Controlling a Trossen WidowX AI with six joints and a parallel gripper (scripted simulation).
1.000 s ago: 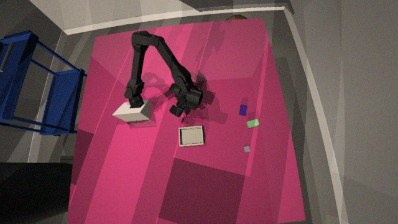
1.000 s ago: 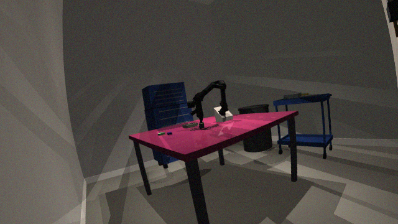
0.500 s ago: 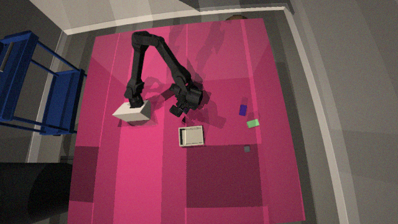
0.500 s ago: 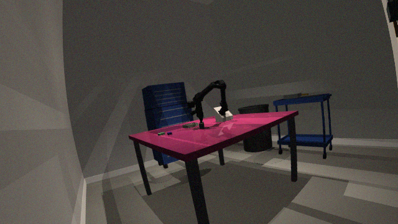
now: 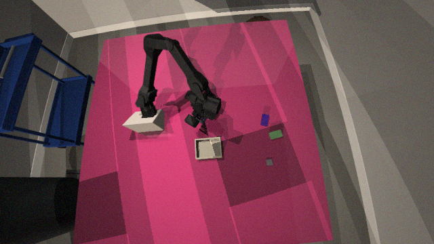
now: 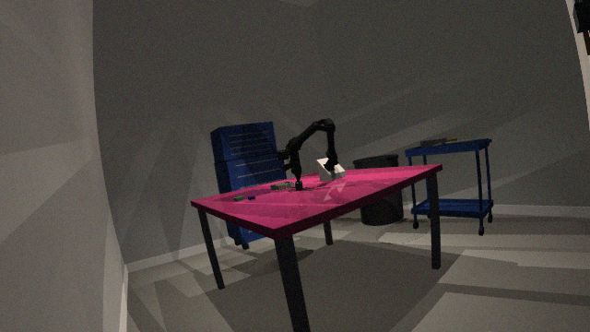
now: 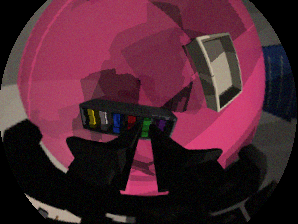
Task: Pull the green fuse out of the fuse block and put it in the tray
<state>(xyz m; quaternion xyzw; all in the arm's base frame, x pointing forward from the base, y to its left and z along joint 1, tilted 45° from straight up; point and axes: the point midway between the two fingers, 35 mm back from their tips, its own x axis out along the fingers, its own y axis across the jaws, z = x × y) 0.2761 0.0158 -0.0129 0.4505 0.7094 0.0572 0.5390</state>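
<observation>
The green fuse (image 7: pixel 146 122) stands in the dark fuse block (image 7: pixel 105 104), between the red fuse (image 7: pixel 131 120) and the purple fuse (image 7: pixel 162 124). My gripper (image 7: pixel 145 125) points at the block, its fingers parted by a narrow gap. In the wrist view the fingertips lie on either side of the green fuse; I see no clear grip on it, and their exact height beside it is hard to tell. The pale tray (image 5: pixel 221 148) (image 6: pixel 279 187) (image 7: pixel 202 70) is empty and stands a short way from the block. In the top view the arm mostly hides the block.
Yellow (image 7: pixel 92 117), white (image 7: pixel 104 118) and blue (image 7: pixel 116 122) fuses fill the far end of the block. A blue-violet piece (image 5: pixel 265 120) (image 6: pixel 251 197), a green piece (image 5: pixel 275 134) (image 6: pixel 239 198) and a small grey piece (image 5: pixel 269 162) lie apart on the pink table (image 5: pixel 169 203).
</observation>
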